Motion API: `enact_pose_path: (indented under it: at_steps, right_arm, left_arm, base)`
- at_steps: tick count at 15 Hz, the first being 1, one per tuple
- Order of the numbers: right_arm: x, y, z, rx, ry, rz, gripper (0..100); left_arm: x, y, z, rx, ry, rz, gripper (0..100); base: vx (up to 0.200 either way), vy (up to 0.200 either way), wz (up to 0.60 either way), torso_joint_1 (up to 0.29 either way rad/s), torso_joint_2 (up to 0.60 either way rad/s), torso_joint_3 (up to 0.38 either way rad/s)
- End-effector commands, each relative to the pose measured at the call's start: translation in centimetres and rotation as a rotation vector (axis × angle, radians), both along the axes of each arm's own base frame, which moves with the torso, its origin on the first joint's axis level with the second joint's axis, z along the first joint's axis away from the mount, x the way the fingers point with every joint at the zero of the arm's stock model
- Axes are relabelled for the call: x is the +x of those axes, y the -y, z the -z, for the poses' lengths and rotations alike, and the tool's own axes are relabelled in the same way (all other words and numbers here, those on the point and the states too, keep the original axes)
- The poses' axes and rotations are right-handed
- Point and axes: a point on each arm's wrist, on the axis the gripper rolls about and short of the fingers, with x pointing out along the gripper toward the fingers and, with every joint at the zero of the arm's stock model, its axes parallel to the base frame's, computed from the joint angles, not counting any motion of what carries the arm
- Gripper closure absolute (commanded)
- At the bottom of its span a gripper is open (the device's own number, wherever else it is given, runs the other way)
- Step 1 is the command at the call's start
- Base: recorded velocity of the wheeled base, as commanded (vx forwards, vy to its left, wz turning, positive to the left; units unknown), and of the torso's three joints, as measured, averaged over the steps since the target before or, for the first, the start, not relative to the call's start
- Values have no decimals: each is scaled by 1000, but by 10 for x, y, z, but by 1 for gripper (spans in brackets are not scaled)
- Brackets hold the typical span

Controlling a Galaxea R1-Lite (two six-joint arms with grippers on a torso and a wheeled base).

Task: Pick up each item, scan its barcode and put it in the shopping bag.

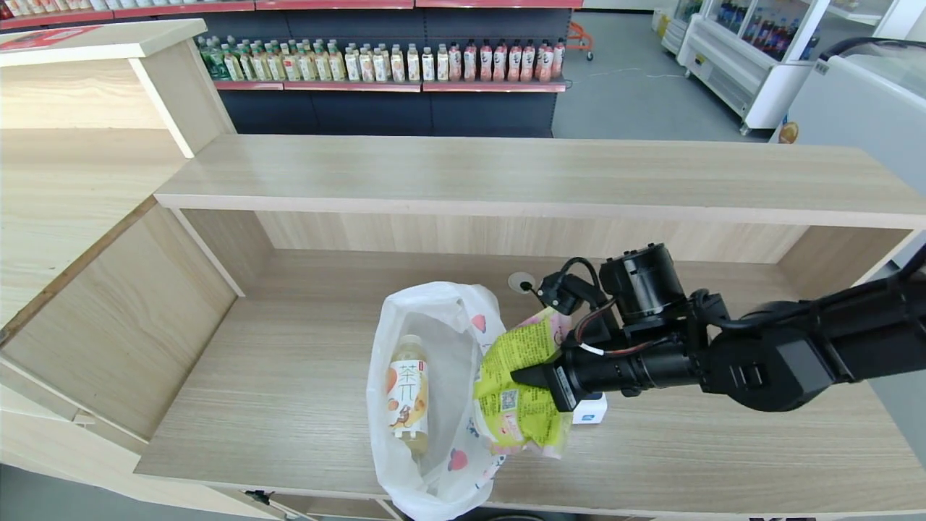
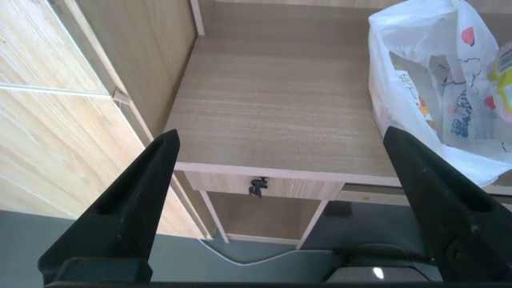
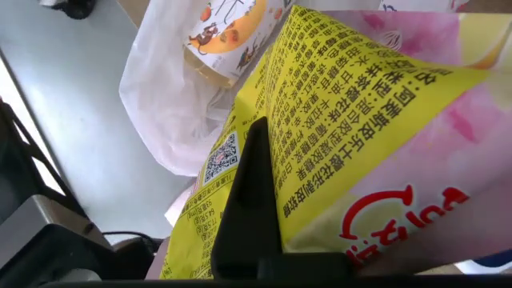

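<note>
My right gripper [image 1: 527, 378] is shut on a yellow and pink snack bag [image 1: 519, 383], holding it just right of the white shopping bag [image 1: 427, 376] on the wooden counter. In the right wrist view the snack bag [image 3: 360, 136] fills the frame, one dark finger [image 3: 252, 200] pressed on its printed face. A tea bottle [image 1: 407, 394] with an orange label lies inside the shopping bag [image 3: 164, 104]; its label [image 3: 232, 24] shows past the snack bag. My left gripper [image 2: 284, 184] is open off the counter's near left edge, with the shopping bag [image 2: 432, 88] off to one side.
A small white box [image 1: 589, 411] sits on the counter [image 1: 275, 391] under my right wrist. A round cable port [image 1: 521, 281] lies near the back wall. A raised ledge [image 1: 506, 177] runs behind; side panels close in the counter on the left.
</note>
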Motion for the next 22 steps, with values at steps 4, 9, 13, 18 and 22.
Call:
enact_pose_path:
  at_steps: [4,9,13,18,22]
  right_arm:
    - [16,-11,20,9,-12,3,100]
    - [24,-19,23,60,-9,7,100]
    - [28,-21,36,31,-21,6,100]
    - [31,-25,28,84,-5,17,0]
    - [28,-31,5,232,0,32,0]
  left_arm:
    - [0,0,0,0,0,0,0]
    - [0,0,0,0,0,0,0]
    - [0,0,0,0,0,0,0]
    - [0,0,0,0,0,0,0]
    - [0,0,0,0,0,0,0]
  base:
    - [0,0,0,0,0,0]
    - [0,0,0,0,0,0]
    - [0,0,0,0,0,0]
    - [0,0,0,0,0,0]
    - [0,0,0,0,0,0]
